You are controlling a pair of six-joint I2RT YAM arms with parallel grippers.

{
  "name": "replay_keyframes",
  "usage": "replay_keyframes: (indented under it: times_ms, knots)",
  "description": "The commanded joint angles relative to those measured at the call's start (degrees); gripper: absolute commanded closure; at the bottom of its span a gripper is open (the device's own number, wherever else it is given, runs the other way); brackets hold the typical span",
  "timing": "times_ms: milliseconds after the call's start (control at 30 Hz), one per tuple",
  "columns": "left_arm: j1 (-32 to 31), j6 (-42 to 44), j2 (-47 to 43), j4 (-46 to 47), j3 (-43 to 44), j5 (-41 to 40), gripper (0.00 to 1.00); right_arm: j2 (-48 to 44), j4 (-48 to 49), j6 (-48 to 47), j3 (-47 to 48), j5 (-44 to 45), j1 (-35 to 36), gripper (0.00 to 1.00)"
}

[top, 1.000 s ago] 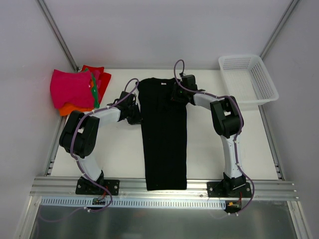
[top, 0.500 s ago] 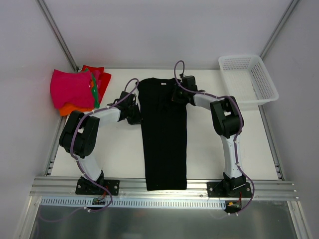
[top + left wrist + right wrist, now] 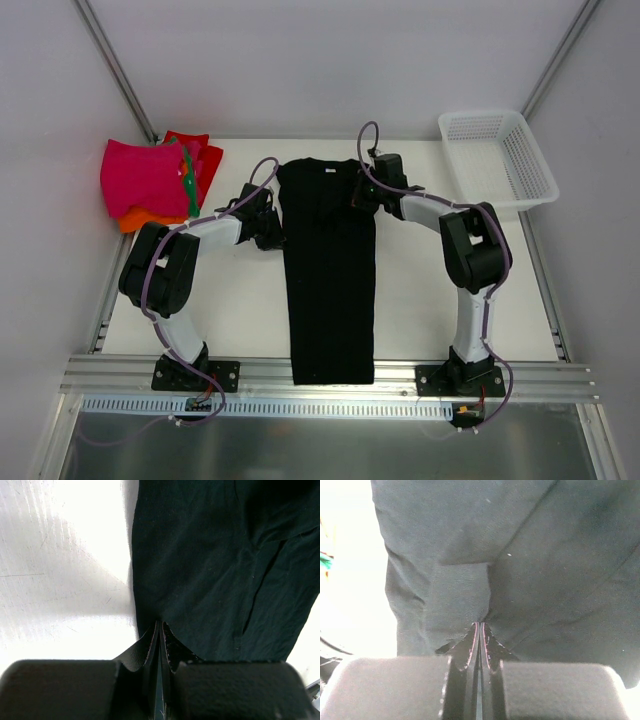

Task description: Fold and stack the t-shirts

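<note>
The black t-shirt (image 3: 330, 270), lying as a long narrow strip down the centre of the frame, is light, limp cloth best taken at its upper side edges, where the left gripper (image 3: 159, 630) and right gripper (image 3: 480, 629) each pinch tight on what appears to be a fold of it

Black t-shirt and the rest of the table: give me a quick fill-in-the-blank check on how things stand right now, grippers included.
1. The black short-sleeved cloth t-shirt lies in a long strip between the arms, its small white neck label at the ____ end.
2. The left gripper and the right gripper are both ____ on that shirt's cloth.
3. The white plastic mesh basket stands at the far ____ corner.
4. The magenta-pink folded shirt tops a pile at the far ____ corner.

Missing words: far; shut; right; left.
</note>
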Motion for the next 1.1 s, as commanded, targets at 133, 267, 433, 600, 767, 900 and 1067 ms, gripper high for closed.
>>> replay_keyframes:
  times_ms: [133, 267, 433, 600, 767, 900, 1067]
  knots:
    - [-0.41, -0.1, -1.85, 0.86, -0.39, -0.47, 0.97, -6.06, 2.91, -1.31, -2.69, 1.52, 0.62, 0.99]
    - [-0.41, -0.1, -1.68, 0.86, -0.31, -0.38, 0.98, -7.73, -2.08, -2.45, -2.52, 6.43, 1.32, 0.99]
    - [-0.32, -0.1, -1.15, 0.86, 0.04, -0.12, 0.98, -9.93, -5.7, -4.12, -3.65, 13.91, 1.94, 0.99]
    - [-0.41, -0.28, -0.97, 0.86, 0.05, -0.03, 0.98, -12.04, -6.5, -4.48, -5.33, 16.38, 2.11, 1.0]
    - [-0.32, -0.28, -0.88, 0.86, 0.05, -0.03, 0.98, -13.62, -6.5, -4.3, -7.78, 16.38, 2.38, 1.0]
    - [-0.41, -0.36, -0.8, 0.86, 0.13, 0.06, 0.98, -15.29, -6.5, -4.04, -9.9, 18.31, 2.72, 1.0]
    - [-0.41, -0.36, -0.71, 0.86, 0.13, 0.15, 0.98, -16.17, -6.41, -3.25, -11.57, 17.61, 3.95, 0.99]
